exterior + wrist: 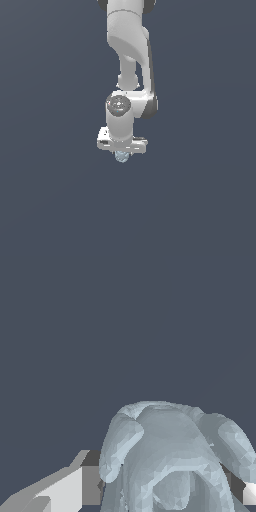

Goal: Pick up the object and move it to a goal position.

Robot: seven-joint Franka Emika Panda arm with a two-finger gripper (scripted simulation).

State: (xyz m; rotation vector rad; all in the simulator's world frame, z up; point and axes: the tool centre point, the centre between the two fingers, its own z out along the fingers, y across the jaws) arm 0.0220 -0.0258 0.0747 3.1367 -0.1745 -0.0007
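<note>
The object (121, 157) is a small pale blue-grey bumpy lump, peeking out just under the white gripper bar of my arm in the middle of the exterior view. The fingers themselves are hidden there. In the wrist view the object (170, 456) fills the space between my two fingertips, one white and grey finger (75, 486) pressed to one side and the other finger (245, 491) at the opposite side. My gripper (167, 488) is shut on the object.
A plain dark blue-grey surface (50, 200) spreads around the arm in both views. No other thing shows.
</note>
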